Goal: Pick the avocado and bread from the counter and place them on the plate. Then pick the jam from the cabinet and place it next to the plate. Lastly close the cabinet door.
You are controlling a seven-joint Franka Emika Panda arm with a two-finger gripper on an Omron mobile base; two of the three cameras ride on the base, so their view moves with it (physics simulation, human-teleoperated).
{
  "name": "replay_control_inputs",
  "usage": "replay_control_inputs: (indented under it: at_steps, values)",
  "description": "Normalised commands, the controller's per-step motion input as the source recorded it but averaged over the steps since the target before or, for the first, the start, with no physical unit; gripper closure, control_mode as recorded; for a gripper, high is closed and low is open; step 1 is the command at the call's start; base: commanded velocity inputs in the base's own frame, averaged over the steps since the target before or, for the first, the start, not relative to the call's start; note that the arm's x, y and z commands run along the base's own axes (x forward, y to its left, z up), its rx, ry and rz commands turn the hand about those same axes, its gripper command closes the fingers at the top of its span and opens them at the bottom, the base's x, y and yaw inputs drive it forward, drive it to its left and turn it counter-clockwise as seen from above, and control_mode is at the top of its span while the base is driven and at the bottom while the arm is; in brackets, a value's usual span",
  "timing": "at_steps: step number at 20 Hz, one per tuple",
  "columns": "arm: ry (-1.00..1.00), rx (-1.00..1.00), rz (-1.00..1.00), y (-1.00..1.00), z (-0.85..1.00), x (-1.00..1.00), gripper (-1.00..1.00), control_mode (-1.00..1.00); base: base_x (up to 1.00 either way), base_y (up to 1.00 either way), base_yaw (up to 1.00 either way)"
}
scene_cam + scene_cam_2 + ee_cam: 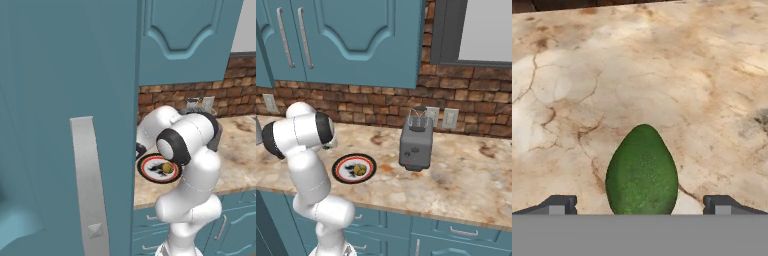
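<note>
My gripper point(641, 205) is open wide, the two dark tips standing well apart with the avocado point(642, 172) lying between them on the worktop point(662, 75), its narrow end pointing away from me. Nothing is gripped yet; the tips are not touching the fruit as far as I can tell.

I judge the step in hand to be the first pick. The risks I see: the avocado is rounded and tapered, so if I close on the sloping narrow part rather than across its widest belly, it could squirt out forward or roll off along the stone. Coming down too little would pinch only its top and let it slip; coming down too hard would drive the tips into the stone.

The plate point(342, 162) lies on the worktop to the left of the grey toaster point(416, 142), with a small yellowish-brown lump point(359, 170) on its white centre. I cannot tell whether that is the bread. If so, I must set the avocado beside it, not on top, or it may roll off.

In the left base view the cabinet door point(70, 125) stands open and close to my arm, its long handle point(90, 185) towards the camera; a wide swing could knock it. What is inside the cabinet I cannot see.
</note>
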Motion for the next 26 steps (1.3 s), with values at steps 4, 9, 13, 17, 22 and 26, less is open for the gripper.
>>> replay_control_inputs:
  at_steps: [4, 9, 13, 17, 22, 26]
  values:
    - [0.00, 0.00, -0.08, 0.12, -0.27, 0.20, 1.00, -1.00, 0.00, 0.00, 0.00]
    - [0.00, 0.00, -0.07, 0.07, -0.06, 0.07, 1.00, -1.00, 0.00, 0.00, 0.00]
    - [0.00, 0.01, -0.09, -0.02, 0.09, -0.04, 1.00, -1.00, 0.00, 0.00, 0.00]
    - [0.02, 0.06, -0.11, -0.16, 0.55, -0.15, 1.00, -1.00, 0.00, 0.00, 0.00]
    - [0.05, 0.07, -0.11, -0.18, 0.64, -0.20, 1.00, -1.00, 0.00, 0.00, 0.00]
    - [0.09, 0.06, -0.09, -0.22, 0.81, -0.13, 1.00, -1.00, 0.00, 0.00, 0.00]
